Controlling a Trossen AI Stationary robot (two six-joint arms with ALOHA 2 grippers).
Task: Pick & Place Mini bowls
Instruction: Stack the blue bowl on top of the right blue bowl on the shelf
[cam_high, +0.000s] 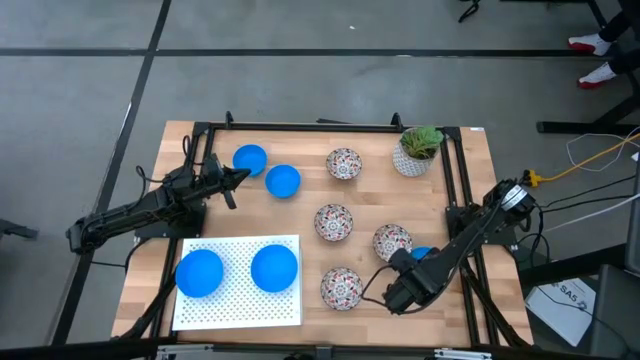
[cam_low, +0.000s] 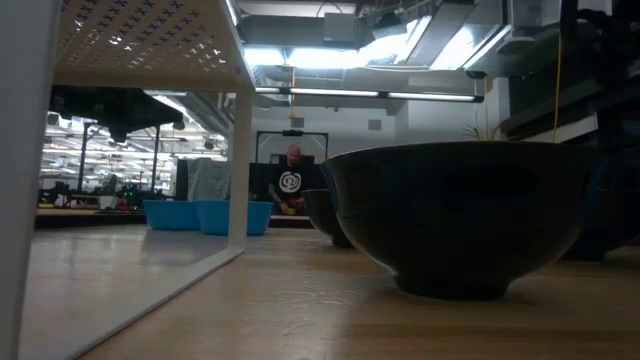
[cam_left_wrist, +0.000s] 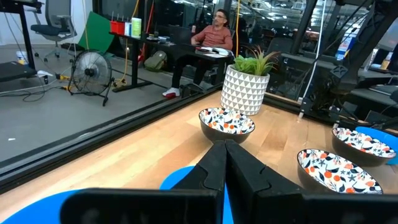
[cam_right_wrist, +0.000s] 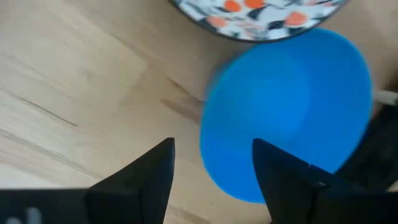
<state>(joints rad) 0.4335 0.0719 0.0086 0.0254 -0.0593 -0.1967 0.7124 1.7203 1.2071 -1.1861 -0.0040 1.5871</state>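
Blue mini bowl under right gripper, jaws apart, nothing held; reach step; next: lower over rim, close; left gripper shut, empty, waiting.

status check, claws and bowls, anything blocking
Left claw shut, empty, by the back blue bowls. Right claw open over a blue bowl, not gripping. Floral bowl touching its far edge.

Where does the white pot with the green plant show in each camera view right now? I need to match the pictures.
High view: white pot at the table's far right corner.
Low view: the pot is hidden; only thin leaf tips show above the big dark bowl.
Left wrist view: pot behind a floral bowl.
Right wrist view: not in it.
Shared landmark: that floral bowl beside the pot.
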